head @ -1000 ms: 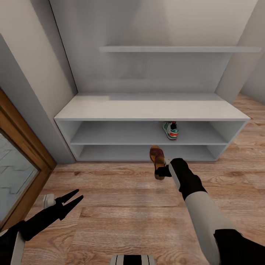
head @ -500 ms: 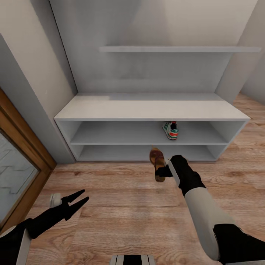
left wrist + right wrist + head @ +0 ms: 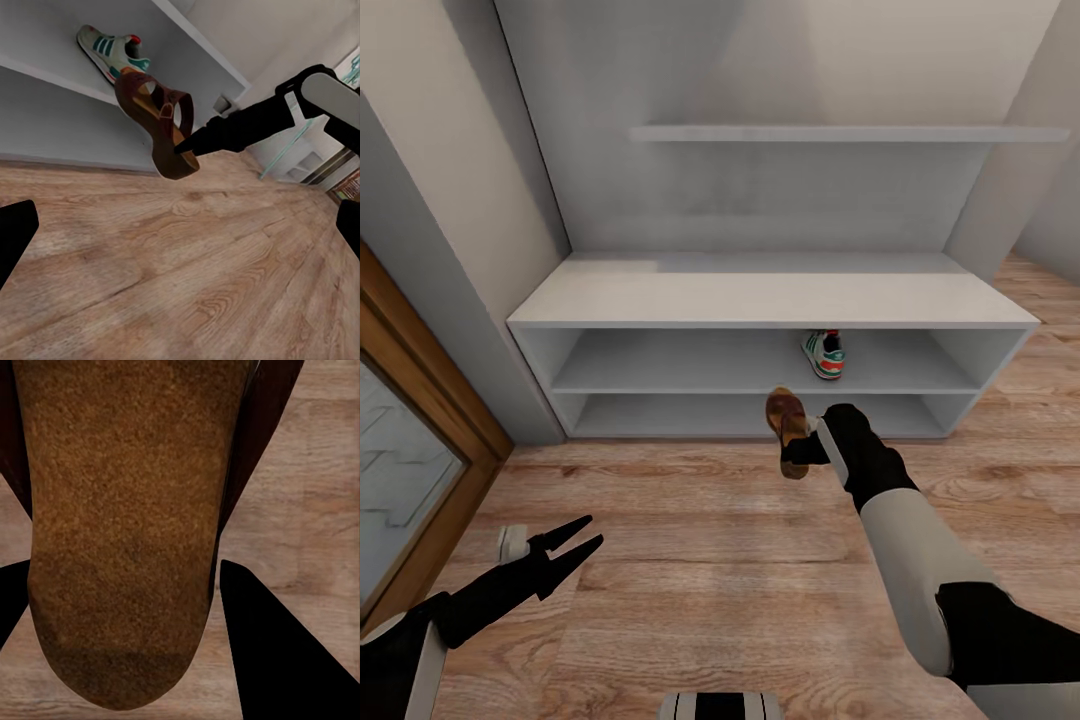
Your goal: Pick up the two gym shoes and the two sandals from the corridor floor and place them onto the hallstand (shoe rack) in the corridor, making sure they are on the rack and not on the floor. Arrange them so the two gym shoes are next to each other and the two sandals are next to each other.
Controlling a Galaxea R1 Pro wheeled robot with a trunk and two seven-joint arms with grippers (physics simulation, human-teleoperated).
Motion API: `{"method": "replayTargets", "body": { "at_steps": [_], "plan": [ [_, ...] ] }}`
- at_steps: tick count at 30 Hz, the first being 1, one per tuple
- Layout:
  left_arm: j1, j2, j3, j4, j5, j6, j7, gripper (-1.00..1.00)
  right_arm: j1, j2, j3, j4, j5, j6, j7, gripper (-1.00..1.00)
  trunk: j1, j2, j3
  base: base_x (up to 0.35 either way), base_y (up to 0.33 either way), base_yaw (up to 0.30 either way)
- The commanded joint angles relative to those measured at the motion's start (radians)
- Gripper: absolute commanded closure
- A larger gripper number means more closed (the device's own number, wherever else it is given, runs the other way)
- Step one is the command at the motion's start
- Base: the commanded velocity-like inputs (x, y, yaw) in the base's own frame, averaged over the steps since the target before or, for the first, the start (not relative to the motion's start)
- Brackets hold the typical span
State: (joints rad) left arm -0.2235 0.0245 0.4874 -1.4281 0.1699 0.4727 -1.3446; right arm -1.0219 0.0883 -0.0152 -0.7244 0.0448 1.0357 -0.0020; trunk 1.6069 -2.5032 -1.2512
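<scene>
Lifted a little higher and nearer the shoe rack (image 3: 770, 300) than a second ago, the brown sandal (image 3: 788, 430) hangs off the floor in front of the lower shelf, clamped at its heel end by the right gripper (image 3: 810, 447). From the right wrist, the fingers (image 3: 262, 660) sit on either side of the sandal's tan footbed (image 3: 120, 525). The left gripper (image 3: 565, 545) has edged inward and hovers low over the wood floor (image 3: 690, 560), its two fingers spread apart and holding nothing. One white gym shoe (image 3: 823, 354) with green stripes stands on the rack's upper open shelf, just above and behind the sandal. A grey wall shelf (image 3: 840, 133) runs above the rack, and a wood-framed door (image 3: 420, 420) stands at the left.
</scene>
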Motion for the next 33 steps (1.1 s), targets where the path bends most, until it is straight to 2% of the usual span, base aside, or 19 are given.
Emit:
{"method": "replayTargets", "body": {
  "at_steps": [1, 6, 14, 23, 26, 28, 33],
  "plan": [
    [0.0, 0.0, 0.0, 0.0, 0.002, 0.011, -0.003, -1.0, -0.001, 0.001, -0.002, -0.001, 0.002, 0.004, -0.001, 1.0, 0.0, 0.0, -0.001, 0.0, 0.0, 0.0],
    [0.0, 0.0, 0.001, 0.0, 0.002, 0.011, -0.002, -1.0, -0.025, 0.0, -0.002, 0.0, 0.0, 0.004, 0.0, 1.0, 0.0, 0.0, -0.001, 0.0, 0.0, 0.0],
    [0.0, 0.0, 0.002, 0.0, 0.002, 0.011, -0.001, -1.0, -0.03, -0.001, -0.001, 0.005, 0.0, -0.002, 0.0, 1.0, 0.0, 0.0, -0.001, 0.0, 0.0, 0.0],
    [0.0, 0.0, 0.002, 0.0, 0.001, 0.011, 0.001, -1.0, -0.03, -0.001, 0.001, 0.075, 0.002, -0.025, 0.0, 1.0, 0.0, 0.0, -0.001, 0.0, 0.0, 0.0],
    [0.0, 0.0, 0.002, 0.0, 0.001, 0.011, 0.001, -1.0, -0.029, -0.001, 0.001, 0.108, 0.003, -0.1, 0.0, 1.0, 0.0, 0.0, -0.001, 0.0, 0.0, 0.0],
    [0.0, 0.0, 0.002, 0.0, 0.001, 0.011, 0.001, -1.0, -0.029, 0.0, 0.001, 0.149, 0.003, -0.185, 0.0, 1.0, 0.0, 0.0, -0.001, 0.0, 0.0, 0.0],
    [0.0, 0.0, 0.002, 0.0, 0.0, 0.011, 0.001, -1.0, -0.029, 0.001, 0.002, 0.222, 0.004, -0.261, 0.0, 1.0, 0.0, 0.0, -0.001, 0.0, 0.0, 0.0]
  ]
}}
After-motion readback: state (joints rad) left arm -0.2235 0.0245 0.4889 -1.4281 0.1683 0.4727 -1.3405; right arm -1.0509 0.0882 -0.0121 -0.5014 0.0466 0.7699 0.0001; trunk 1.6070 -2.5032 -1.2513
